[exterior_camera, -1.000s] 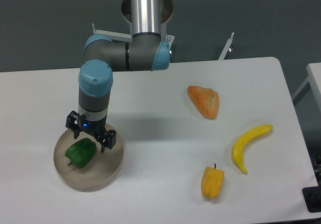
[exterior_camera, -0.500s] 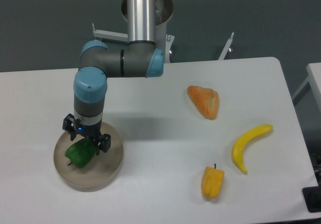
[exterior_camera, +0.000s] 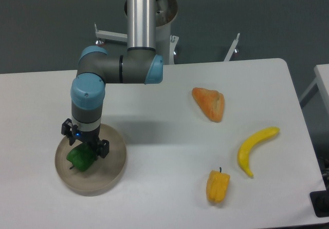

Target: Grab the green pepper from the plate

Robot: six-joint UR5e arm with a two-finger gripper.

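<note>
The green pepper (exterior_camera: 79, 159) lies on the left half of the round beige plate (exterior_camera: 110, 170) near the table's front left. My gripper (exterior_camera: 83, 146) points straight down over the pepper, open, with one finger at the pepper's upper left and the other at its right. The gripper body hides the top of the pepper. I cannot tell if the fingers touch it.
A yellow-orange pepper (exterior_camera: 217, 185) stands at the front middle right. A yellow banana (exterior_camera: 253, 148) lies to its right, and an orange bread-like piece (exterior_camera: 209, 103) sits further back. The arm's base column (exterior_camera: 141, 13) rises behind the table's far edge.
The gripper has moved left and slightly down, from the plate's back rim to directly over the pepper. The pepper and plate have stayed in place.
</note>
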